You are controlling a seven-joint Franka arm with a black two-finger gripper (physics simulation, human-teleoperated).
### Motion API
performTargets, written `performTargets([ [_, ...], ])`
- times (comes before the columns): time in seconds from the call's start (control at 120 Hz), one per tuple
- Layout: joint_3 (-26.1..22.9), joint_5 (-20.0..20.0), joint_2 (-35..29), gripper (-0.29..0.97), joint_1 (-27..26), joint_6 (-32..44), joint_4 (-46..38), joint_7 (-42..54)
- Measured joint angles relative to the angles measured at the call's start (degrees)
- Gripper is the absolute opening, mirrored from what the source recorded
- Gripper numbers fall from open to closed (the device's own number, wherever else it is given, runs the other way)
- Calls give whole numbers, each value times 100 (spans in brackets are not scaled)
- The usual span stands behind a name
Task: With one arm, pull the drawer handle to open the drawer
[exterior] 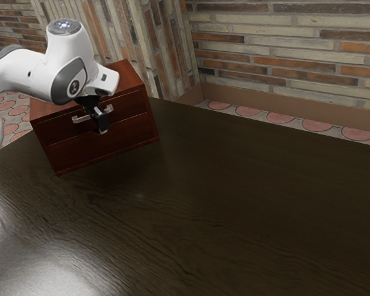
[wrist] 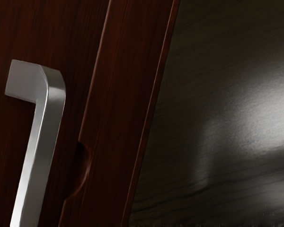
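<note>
A small red-brown wooden cabinet (exterior: 114,140) stands at the far left of the dark table (exterior: 222,209). Its upper drawer front (exterior: 55,126) carries a horizontal silver bar handle (exterior: 80,117). My black gripper (exterior: 101,122) is right at the handle's end nearer the exterior view's right, reaching down across the bar. The drawer front looks level with the panel below it. In the wrist view the handle (wrist: 38,142) is very close under my hand, standing off the dark red wood (wrist: 118,94), with the table (wrist: 227,118) beyond the cabinet's edge.
Brick walls (exterior: 283,43) close the room behind the cabinet and along the back. A red patterned floor (exterior: 314,123) runs beyond the table's far edge. The wide dark tabletop stretches toward the exterior view's right and front.
</note>
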Motion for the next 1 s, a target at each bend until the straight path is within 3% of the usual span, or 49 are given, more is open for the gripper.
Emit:
performTargets([
  [1.0,14,151,231,68,196,474,-18,1104],
])
